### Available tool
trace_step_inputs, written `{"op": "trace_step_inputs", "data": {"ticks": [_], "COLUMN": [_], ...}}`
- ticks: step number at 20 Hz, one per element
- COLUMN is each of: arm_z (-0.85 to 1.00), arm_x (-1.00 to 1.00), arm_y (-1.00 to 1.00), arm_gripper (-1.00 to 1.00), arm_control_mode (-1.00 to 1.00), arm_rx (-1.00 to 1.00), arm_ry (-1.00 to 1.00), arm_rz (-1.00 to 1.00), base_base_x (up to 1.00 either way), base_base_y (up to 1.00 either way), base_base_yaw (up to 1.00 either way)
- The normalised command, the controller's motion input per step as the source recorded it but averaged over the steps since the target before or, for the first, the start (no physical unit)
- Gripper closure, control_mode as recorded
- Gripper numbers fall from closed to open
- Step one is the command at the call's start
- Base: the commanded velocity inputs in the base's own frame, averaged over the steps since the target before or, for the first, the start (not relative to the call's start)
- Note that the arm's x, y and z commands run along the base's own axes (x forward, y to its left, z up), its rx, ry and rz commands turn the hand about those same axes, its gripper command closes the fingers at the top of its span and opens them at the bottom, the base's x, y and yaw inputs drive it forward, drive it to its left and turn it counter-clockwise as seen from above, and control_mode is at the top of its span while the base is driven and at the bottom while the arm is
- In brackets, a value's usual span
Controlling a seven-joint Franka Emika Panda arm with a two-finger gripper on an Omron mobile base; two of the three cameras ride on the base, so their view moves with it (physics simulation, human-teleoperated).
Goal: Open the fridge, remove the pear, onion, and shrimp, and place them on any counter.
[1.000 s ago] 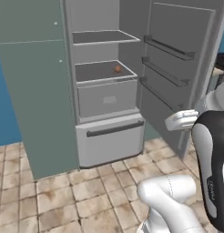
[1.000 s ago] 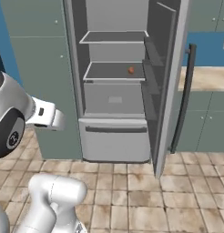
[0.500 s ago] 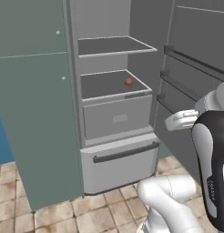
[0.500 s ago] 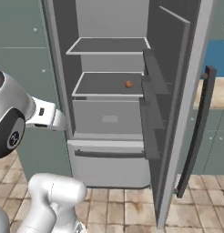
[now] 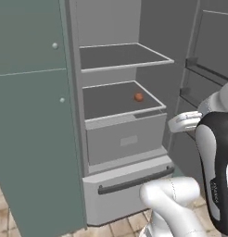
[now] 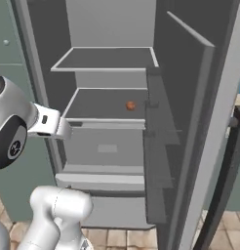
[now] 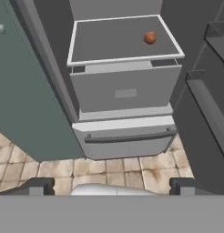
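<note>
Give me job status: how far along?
Done: the tall grey metal fridge stands open. In hand: nothing; the open gripper faces the shelves from outside. Left: the small reddish-brown round onion sits on the lower shelf; pear and shrimp not spotted, nothing on a counter.

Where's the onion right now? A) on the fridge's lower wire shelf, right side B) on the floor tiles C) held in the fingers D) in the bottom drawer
A: the onion sits alone on the lower shelf of the open fridge, toward its right side, above the closed drawer.
</note>
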Motion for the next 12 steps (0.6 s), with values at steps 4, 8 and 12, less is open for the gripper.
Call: {"op": "trace_step_inputs", "data": {"ticks": [4, 8, 12], "arm_z": [0.0, 0.0, 0.0], "arm_x": [0.0, 0.0, 0.0], "arm_y": [0.0, 0.0, 0.0], "arm_gripper": [-1.0, -1.0, -1.0], "arm_control_mode": [1.0, 1.0, 1.0], "arm_rx": [0.0, 0.0, 0.0], "arm_ry": [0.0, 0.0, 0.0], "arm_rz": [0.0, 0.0, 0.0], "base_base_x": [0.71, 0.72, 0.78], "base_base_y": [-0.24, -0.13, -0.01], "base_base_yaw": [0.0, 0.0, 0.0]}}
